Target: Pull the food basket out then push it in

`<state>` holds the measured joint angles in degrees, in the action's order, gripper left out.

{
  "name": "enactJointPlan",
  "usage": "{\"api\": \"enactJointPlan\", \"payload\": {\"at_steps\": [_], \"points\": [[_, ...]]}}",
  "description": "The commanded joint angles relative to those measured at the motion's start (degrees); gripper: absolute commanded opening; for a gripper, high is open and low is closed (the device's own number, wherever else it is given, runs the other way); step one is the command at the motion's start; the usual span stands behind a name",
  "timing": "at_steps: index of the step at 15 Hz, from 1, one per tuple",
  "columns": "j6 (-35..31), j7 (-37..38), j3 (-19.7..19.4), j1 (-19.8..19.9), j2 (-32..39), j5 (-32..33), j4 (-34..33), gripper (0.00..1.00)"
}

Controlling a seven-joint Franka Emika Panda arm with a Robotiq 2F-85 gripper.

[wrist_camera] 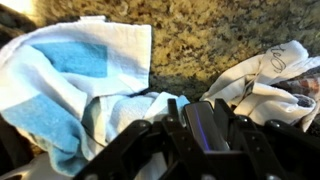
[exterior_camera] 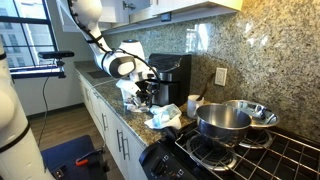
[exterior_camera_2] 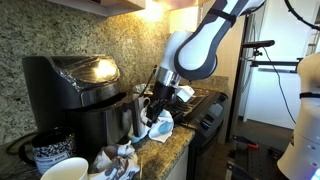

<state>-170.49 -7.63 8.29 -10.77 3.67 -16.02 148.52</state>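
The black boxy appliance stands on the granite counter in both exterior views [exterior_camera: 172,78] [exterior_camera_2: 70,90]. Its food basket is the dark front section [exterior_camera_2: 118,122], facing my arm. My gripper [exterior_camera_2: 150,108] [exterior_camera: 143,95] is at the basket's front. In the wrist view my fingers [wrist_camera: 208,130] sit tight on either side of a dark glossy bar [wrist_camera: 205,122], which looks like the basket's handle. How far the basket stands out of the appliance I cannot tell.
A blue-and-white cloth [wrist_camera: 75,75] [exterior_camera_2: 160,127] [exterior_camera: 163,118] and a crumpled white cloth [wrist_camera: 270,75] lie on the counter under the gripper. Two steel pots [exterior_camera: 222,120] [exterior_camera: 255,112] stand on the stove [exterior_camera: 250,155]. A white cup [exterior_camera: 193,103] [exterior_camera_2: 65,170] and a dark mug [exterior_camera_2: 48,150] stand beside the appliance.
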Motion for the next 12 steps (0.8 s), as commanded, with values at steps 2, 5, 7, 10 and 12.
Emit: {"api": "enactJointPlan", "payload": {"at_steps": [2,5,7,10,12], "points": [[4.7,1.5,-0.1,2.0,-5.6,0.6,3.4,0.69],[7.4,0.1,-0.4,2.3,-6.9,-0.6,3.4,0.83],[10.1,-1.5,-0.7,2.3,-7.5,-1.7,2.7,0.98],[11.5,-2.9,-0.7,1.7,-6.2,-1.7,1.8,1.0],[10.9,-5.0,-0.5,1.3,-4.6,-2.3,1.4,1.0]]}}
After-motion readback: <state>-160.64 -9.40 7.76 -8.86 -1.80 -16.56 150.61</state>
